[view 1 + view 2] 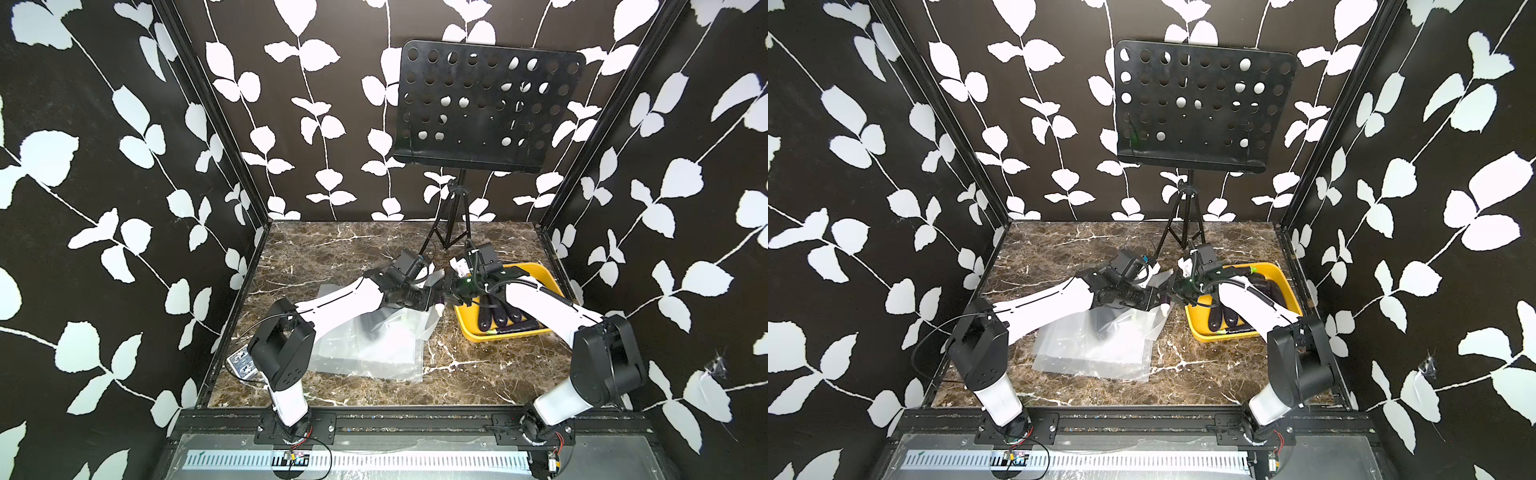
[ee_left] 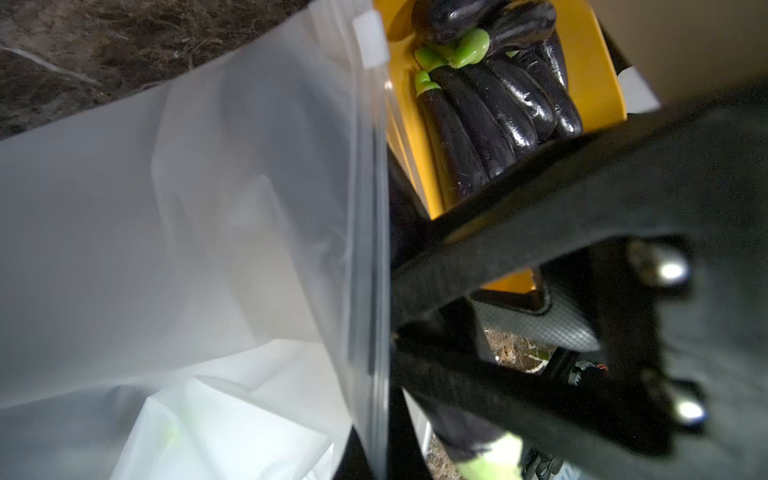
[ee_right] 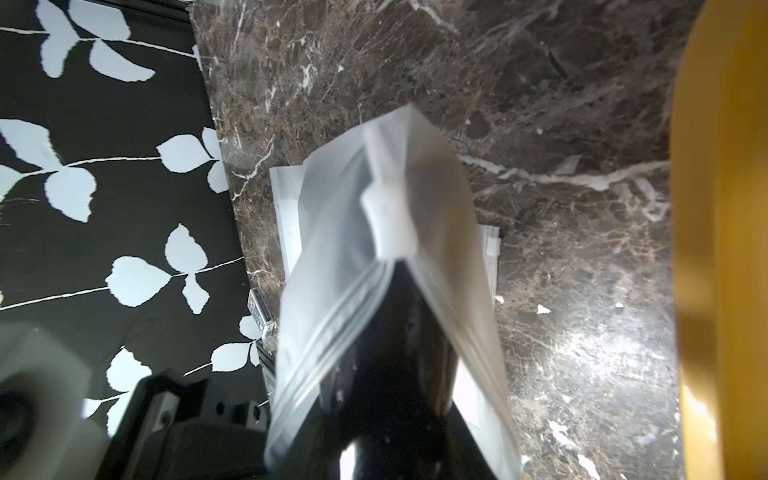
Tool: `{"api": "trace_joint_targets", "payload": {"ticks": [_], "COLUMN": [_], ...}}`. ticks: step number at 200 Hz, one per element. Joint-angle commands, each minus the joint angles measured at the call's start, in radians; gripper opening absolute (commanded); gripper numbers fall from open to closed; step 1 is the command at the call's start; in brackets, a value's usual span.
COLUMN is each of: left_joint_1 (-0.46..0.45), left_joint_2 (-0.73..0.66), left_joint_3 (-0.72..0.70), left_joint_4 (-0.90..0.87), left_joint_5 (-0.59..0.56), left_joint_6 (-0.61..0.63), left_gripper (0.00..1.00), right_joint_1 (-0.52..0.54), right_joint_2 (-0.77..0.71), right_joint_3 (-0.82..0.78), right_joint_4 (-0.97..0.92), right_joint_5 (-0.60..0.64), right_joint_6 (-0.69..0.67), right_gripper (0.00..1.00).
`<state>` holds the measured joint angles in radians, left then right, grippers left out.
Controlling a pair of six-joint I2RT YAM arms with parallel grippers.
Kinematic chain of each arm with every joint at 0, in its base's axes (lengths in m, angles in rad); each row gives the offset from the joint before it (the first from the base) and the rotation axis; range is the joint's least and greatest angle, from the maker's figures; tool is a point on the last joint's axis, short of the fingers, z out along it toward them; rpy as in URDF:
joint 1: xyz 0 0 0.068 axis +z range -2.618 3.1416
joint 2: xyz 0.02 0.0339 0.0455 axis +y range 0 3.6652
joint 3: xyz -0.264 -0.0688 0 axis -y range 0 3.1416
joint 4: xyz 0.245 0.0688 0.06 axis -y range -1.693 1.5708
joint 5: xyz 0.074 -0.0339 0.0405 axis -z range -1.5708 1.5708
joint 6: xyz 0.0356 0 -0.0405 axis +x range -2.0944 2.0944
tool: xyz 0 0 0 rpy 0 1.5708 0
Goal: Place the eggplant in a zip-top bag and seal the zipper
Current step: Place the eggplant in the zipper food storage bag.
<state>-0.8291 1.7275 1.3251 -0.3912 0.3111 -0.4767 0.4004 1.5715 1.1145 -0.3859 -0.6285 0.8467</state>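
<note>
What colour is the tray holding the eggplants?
The tray is yellow, clearest in a top view.

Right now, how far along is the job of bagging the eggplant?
Done: the left gripper pinches the edge of the bag, holding its mouth open. In hand: the right gripper holds an eggplant whose front end is inside the mouth. Left: push it fully in, let go, then seal the zipper; its slider sits at one end.

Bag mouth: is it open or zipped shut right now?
Open. In the right wrist view, the zipper edges of the bag spread apart around the dark eggplant lying between them.
</note>
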Motion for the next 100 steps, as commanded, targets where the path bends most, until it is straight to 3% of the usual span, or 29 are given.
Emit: {"api": "trace_joint_targets", "payload": {"ticks": [1, 47, 80, 100], "left_joint_1": [-0.006, -0.004, 0.015, 0.04], "left_joint_2": [-0.077, -0.09, -0.083, -0.071], "left_joint_3": [-0.02, 0.004, 0.0, -0.014], "left_joint_4": [0.035, 0.0, -0.033, -0.027], "left_joint_5": [0.037, 0.008, -0.03, -0.025], "left_joint_6": [-0.028, -0.042, -0.036, -0.042], "left_gripper": [0.0, 0.0, 0.0, 0.0], "right_joint_1": [0.011, 0.107, 0.132, 0.129], "right_joint_2": [0.0, -0.012, -0.056, -0.103], "right_joint_3": [0.018, 0.013, -0.007, -0.012], "right_joint_4": [-0.023, -0.019, -0.028, -0.038], "right_joint_5": [0.076, 0.236, 0.267, 0.28], "right_joint_6": [-0.011, -0.015, -0.018, -0.012], "right_gripper": [0.24, 0.33, 0.46, 0.48]}}
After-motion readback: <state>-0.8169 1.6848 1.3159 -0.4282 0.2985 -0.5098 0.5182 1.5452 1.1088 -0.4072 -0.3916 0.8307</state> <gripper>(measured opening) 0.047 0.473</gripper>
